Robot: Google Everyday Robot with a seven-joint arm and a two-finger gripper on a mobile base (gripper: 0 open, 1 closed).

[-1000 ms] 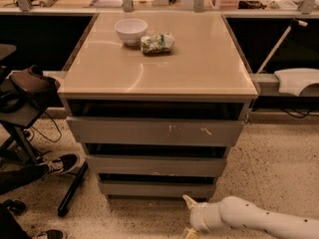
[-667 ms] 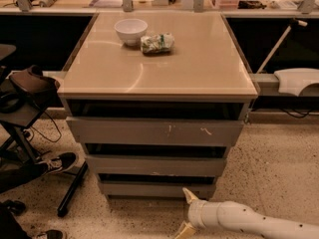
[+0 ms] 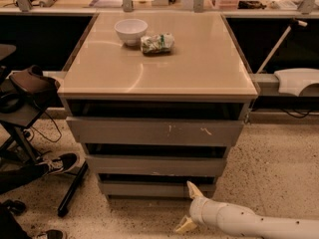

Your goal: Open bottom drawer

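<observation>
The bottom drawer (image 3: 149,188) is the plain grey front lowest on the cabinet, sticking out a little with a dark gap above it. My gripper (image 3: 190,209) is at the end of a white arm that comes in from the lower right, low above the floor. Its fingers are spread: one pale fingertip (image 3: 193,189) is at the right end of the bottom drawer front, the other (image 3: 185,226) is down by the floor. Nothing is between them.
The middle drawer (image 3: 155,166) and the top drawer (image 3: 155,131) with white scratch marks sit above. A white bowl (image 3: 130,31) and a crumpled packet (image 3: 156,43) lie on the beige top (image 3: 199,68). A person's shoe (image 3: 60,164) and a black stand leg (image 3: 72,189) are at the left.
The gripper and arm have moved slightly toward the right end of the bottom drawer front. The drawers have not moved.
</observation>
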